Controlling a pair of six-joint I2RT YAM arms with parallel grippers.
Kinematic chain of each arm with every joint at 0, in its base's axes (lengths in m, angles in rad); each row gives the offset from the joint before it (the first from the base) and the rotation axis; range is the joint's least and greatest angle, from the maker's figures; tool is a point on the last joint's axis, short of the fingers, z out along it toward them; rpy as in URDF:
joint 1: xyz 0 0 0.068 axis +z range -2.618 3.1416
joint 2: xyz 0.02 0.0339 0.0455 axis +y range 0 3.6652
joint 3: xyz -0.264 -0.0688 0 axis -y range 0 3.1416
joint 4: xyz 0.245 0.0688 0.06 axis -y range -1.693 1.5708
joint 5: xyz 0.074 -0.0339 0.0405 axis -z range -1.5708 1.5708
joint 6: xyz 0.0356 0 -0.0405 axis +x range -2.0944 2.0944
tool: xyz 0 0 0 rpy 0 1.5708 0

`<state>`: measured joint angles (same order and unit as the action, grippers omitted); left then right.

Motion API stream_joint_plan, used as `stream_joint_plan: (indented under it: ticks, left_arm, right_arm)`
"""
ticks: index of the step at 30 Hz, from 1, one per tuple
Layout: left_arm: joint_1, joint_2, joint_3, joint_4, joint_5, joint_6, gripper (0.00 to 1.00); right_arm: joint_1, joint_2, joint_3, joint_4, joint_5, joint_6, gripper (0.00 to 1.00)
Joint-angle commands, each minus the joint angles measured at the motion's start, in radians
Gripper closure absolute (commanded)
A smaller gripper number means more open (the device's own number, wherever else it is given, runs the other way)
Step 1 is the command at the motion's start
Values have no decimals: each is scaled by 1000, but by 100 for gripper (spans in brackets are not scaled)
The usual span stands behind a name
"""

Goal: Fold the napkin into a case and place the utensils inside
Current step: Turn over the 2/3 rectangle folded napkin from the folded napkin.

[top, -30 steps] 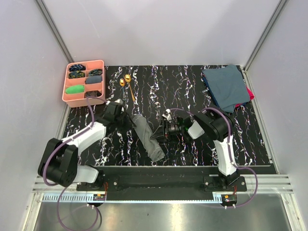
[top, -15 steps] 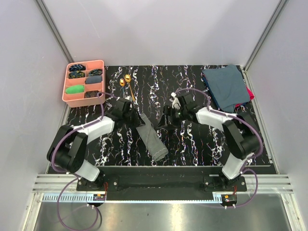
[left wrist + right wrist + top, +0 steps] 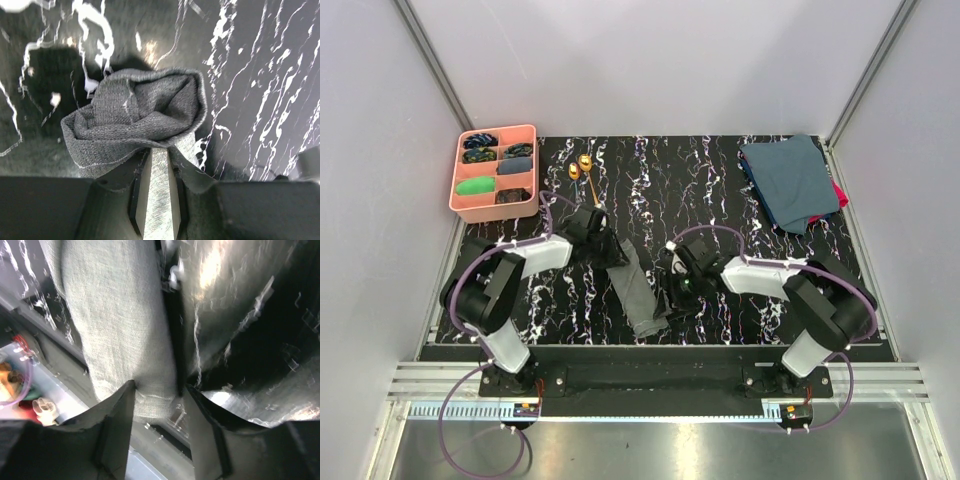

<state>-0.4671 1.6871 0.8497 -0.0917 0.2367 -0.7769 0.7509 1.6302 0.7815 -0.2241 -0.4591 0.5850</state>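
Note:
The grey napkin (image 3: 635, 290) lies folded into a narrow strip, slanting from upper left to lower right on the black marbled table. My left gripper (image 3: 603, 238) is at its far end and shut on the bunched cloth (image 3: 135, 110); the fingers (image 3: 141, 185) pinch it at the left gripper (image 3: 155, 152). My right gripper (image 3: 670, 295) is at the strip's lower right edge. In the right wrist view the right gripper (image 3: 159, 387) is open, its jaws straddling the napkin's end (image 3: 115, 315). Two gold utensils (image 3: 585, 170) lie apart, far left of centre.
A pink compartment tray (image 3: 460, 185) with small items stands at the far left. A stack of dark blue-teal cloths (image 3: 788, 180) lies at the far right. The table's front edge is just below the napkin's near end.
The left gripper has moved right and come down at the napkin's far end. The right gripper went away from the napkin, then came down to its lower right edge. The strip turned slightly more upright.

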Motion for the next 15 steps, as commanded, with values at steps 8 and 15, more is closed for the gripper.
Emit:
stream_joint_plan:
  ticks: [8, 15]
  left_arm:
    - [-4, -95, 48, -51, -24, 94, 68]
    - [-4, -164, 95, -79, 42, 80, 63]
  right_arm:
    - [-4, -128, 70, -179, 171, -39, 48]
    - [60, -138, 154, -219, 165, -14, 45]
